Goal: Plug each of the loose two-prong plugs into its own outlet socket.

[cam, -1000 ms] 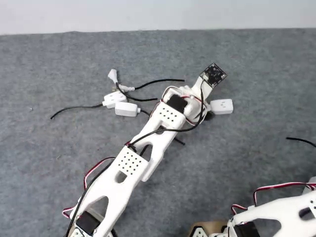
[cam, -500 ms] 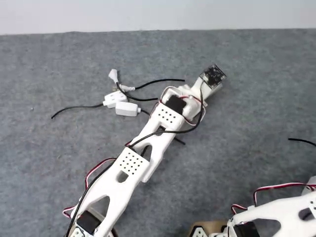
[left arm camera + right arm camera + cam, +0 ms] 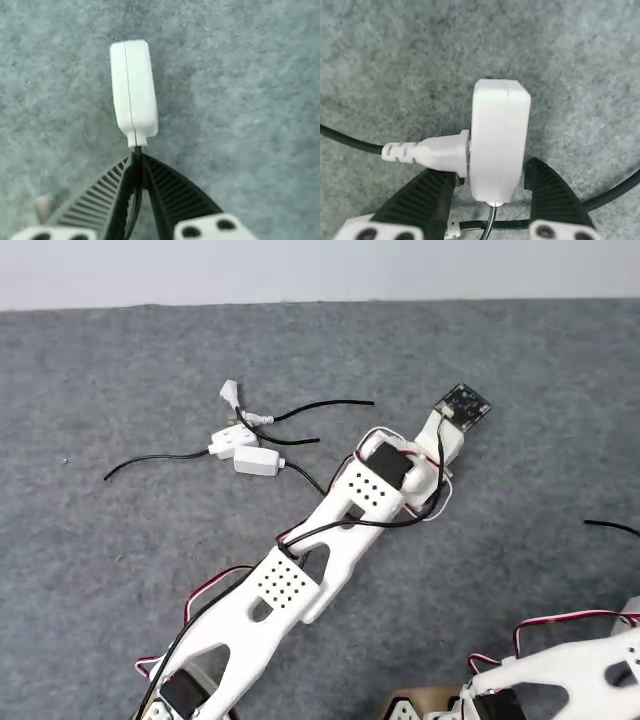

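Note:
My left gripper is shut on a thin black cord just where it leaves a white outlet block, which stretches away from the fingertips over grey carpet. In the high view the left arm runs from the bottom left to the middle right, and its wrist covers that block. My right gripper is closed on another white outlet block, one finger at each side. A white plug on a black cord is seated in that block's side.
Further left on the carpet lie a white outlet block, a second white piece, a loose white plug and black cords. The right arm's base is at the bottom right, with a black cord end nearby.
The left arm has swung to the right. The white outlet block that lay beside its wrist a second ago is now covered by the wrist. The cluster has not moved.

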Robot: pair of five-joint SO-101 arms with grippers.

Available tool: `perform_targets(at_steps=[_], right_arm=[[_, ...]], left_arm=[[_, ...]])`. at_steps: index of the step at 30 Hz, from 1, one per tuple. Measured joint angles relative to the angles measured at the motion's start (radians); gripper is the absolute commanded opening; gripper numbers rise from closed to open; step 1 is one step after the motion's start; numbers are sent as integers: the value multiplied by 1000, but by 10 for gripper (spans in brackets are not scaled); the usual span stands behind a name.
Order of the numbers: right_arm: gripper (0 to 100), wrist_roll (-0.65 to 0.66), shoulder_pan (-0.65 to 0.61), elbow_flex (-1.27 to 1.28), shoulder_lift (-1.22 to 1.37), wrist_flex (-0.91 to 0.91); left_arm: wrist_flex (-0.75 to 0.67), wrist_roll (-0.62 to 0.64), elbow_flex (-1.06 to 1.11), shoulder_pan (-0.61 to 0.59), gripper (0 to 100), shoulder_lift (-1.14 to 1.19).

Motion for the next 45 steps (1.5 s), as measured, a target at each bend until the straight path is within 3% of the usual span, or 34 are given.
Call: perform_targets(at_steps=[9,14,21,25,31,37,41,45], right_arm=[[151,0,0,-2,5,0],[151,0,0,-2,6,-14],[151,0,0,-2,6,-15],[151,0,0,-2,6,-15],[153,0,0,-2,6,-15],[153,0,0,-2,6,-15],[154,0,0,-2,6,-15],[154,0,0,-2,6,-15]], left_arm=[[209,138,0,3,11,-133],[226,255,-2,3,11,-241],[229,278,48,48,10,-419],[229,278,269,41,11,-583],[221,199,855,49,46,-922],[-123,71,1432,72,312,-1040],[-379,-18,1636,68,304,-1040],[-546,-81,1649,75,283,-1013]])
